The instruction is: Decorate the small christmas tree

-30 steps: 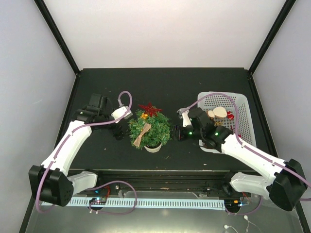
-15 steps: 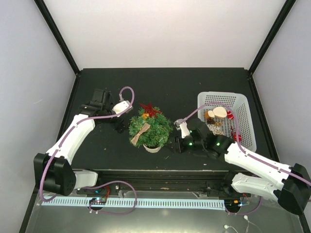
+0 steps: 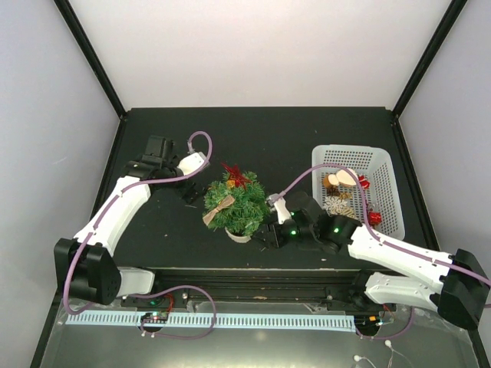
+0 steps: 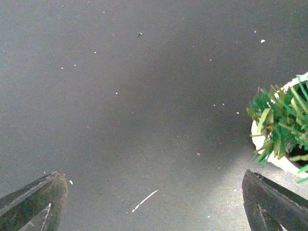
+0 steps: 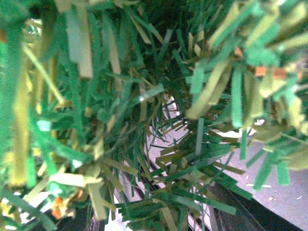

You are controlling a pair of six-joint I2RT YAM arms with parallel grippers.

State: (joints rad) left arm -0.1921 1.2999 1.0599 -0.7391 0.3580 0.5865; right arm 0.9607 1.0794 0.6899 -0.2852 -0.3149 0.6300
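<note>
Two grippers flank the small christmas tree on the dark table. Your left gripper hangs with its fingers spread wide, and nothing lies between them but bare tabletop. The tree's needles and white pot sit just beyond its right-hand finger, near but not touching. Your right gripper is pushed in low against the tree's other side, close by the pot. Green needles swamp its camera, so you cannot tell whether its jaws are parted or closed. A red star sits at the tree's tip, ahead of both grippers, and a burlap bow hangs on the foliage on the side nearer your left gripper. Off to the right of your right gripper and well apart from it, beside the forearm, the white basket holds pale and red ornaments.
</note>
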